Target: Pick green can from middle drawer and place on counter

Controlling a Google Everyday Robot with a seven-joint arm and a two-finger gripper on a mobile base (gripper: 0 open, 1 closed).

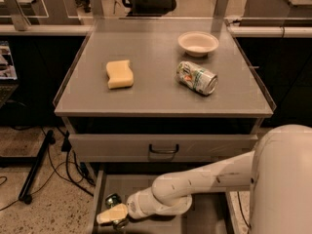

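Observation:
The middle drawer (141, 185) is pulled open at the bottom of the view. The green can (113, 199) sits near its front left corner, dark with a shiny top, partly covered. My gripper (112, 214) reaches in from the right on the white arm (204, 179) and lies right at the can, overlapping its lower part. The counter (156, 89) is the grey tabletop above the drawers.
On the counter lie a yellow sponge (119, 74), a white bowl (198, 43) and a pale white-and-silver can (197, 77) on its side. A closed drawer front with a black handle (164, 149) sits above the open drawer. Cables and a stand leg (36, 172) lie on the floor at left.

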